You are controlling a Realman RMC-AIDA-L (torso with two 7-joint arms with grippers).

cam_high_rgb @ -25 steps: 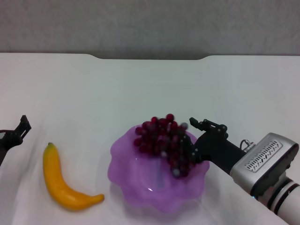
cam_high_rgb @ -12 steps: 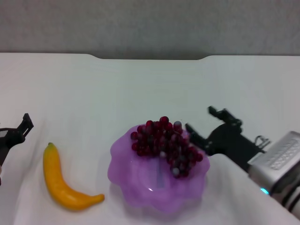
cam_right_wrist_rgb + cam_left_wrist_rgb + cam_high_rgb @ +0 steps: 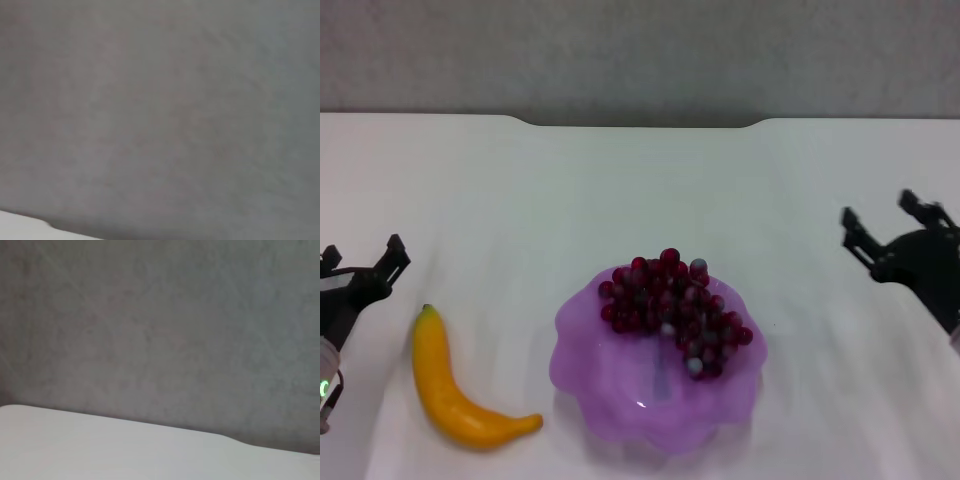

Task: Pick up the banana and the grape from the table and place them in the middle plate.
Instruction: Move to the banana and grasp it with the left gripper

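Note:
The grape bunch (image 3: 672, 309), dark red with a few greyish ones, lies in the purple scalloped middle plate (image 3: 620, 385) at the front centre of the white table (image 3: 640, 190). The yellow banana (image 3: 448, 391) lies on the table left of the plate. My right gripper (image 3: 885, 228) is open and empty at the right edge, well clear of the plate. My left gripper (image 3: 362, 259) is open at the left edge, just behind and left of the banana's greenish tip. The wrist views show only a grey wall and the table's far edge (image 3: 125, 450).
A grey wall (image 3: 640, 55) runs behind the table's notched far edge.
My right gripper let go of the grapes in the plate, opened and drew back to the right. My left gripper has moved a little to the right, nearer the banana.

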